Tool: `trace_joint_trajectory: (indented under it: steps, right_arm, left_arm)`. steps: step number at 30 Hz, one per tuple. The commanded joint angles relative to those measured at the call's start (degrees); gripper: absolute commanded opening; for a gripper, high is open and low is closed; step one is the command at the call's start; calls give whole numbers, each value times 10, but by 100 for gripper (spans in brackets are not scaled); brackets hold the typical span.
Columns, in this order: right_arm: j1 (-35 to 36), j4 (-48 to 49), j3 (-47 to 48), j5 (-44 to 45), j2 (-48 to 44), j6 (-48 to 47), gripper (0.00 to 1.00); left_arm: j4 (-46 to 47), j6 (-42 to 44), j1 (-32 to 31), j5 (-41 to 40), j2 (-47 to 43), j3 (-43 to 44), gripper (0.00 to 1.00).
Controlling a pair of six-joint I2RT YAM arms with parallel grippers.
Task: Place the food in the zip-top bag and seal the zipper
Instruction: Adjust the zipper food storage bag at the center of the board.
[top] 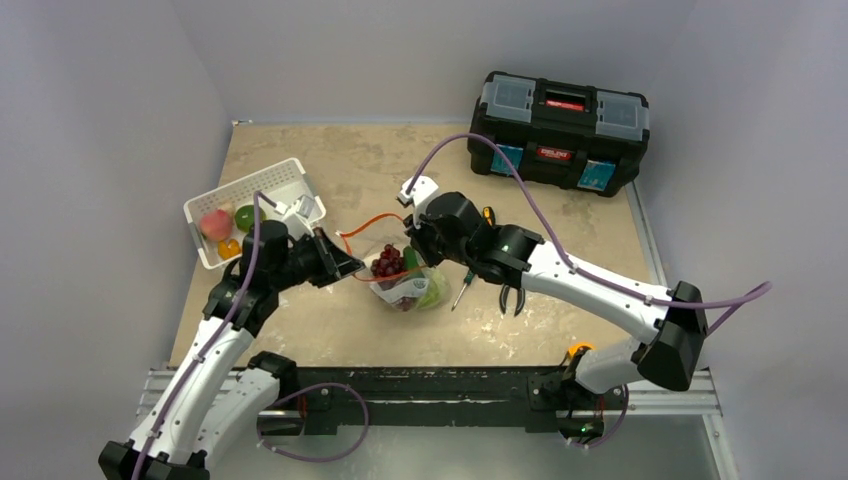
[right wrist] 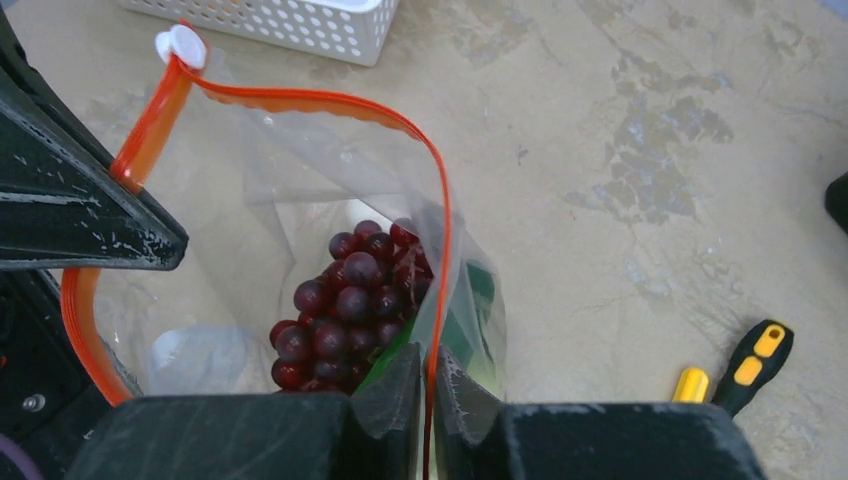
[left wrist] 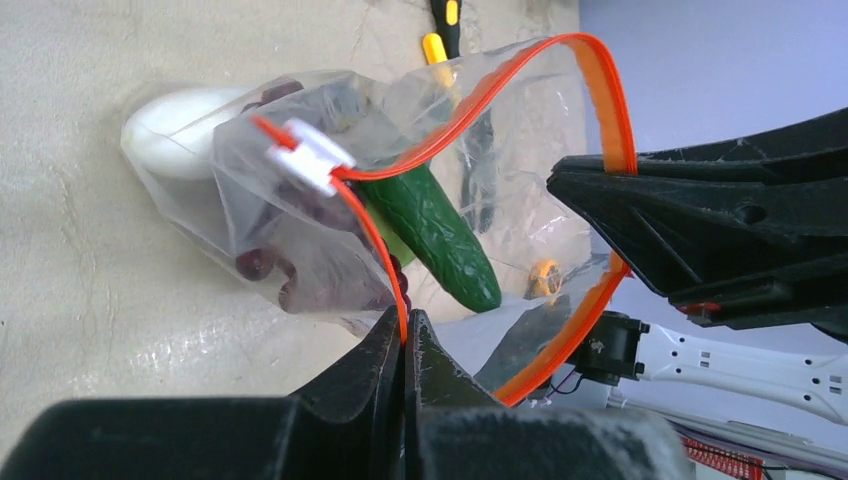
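Both arms on the bag (top: 404, 287), mid worktop (top: 330, 335), just right of the basket (top: 292, 184). Left end effector (left wrist: 405, 328) is pressed together on the near run of the zipper (right wrist: 300, 100), strip pinched between the tips. Right end effector (right wrist: 430, 362) is likewise closed on the opposite run, so the mouth is pulled into an open loop. Inside: grapes (right wrist: 345, 300) and cucumber (left wrist: 440, 235), plus a pale lump at the bottom, can't ID it. Peach (top: 214, 224) and green fruit (top: 246, 215) sit in the basket, so IMO loading is approx half done and sealing isn't due yet. To do this step well: keep both pinches on the strip only, not the film, and keep light tension so the mouth stays wide w/o lifting the bag off the worktop. One arm has to let go to fetch fruit. I'd free the left, it's nearer the basket, and let the right hold the lip up. Risk: the mouth collapses once one side drops. White slider (left wrist: 312, 155) is parked at one end, so it's clear of the opening. Screwdriver (right wrist: 750, 355) lies just beside the bag, so avoid snagging it.
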Motion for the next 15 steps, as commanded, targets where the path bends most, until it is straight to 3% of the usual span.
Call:
trace_joint_trajectory:
  steps: [1,11,15]
  right_arm:
    - [-1,24,58,-24,-27,-6,14]
    - [-2,51,97,-9,29,-21,67]
    - [-3,58,122,-20,57,-33,74]
  left_arm:
    - [17,6,5,1,-20,35,0]
    - [20,7,5,18,-16,26,0]
    - [17,10,5,19,-17,27,0]
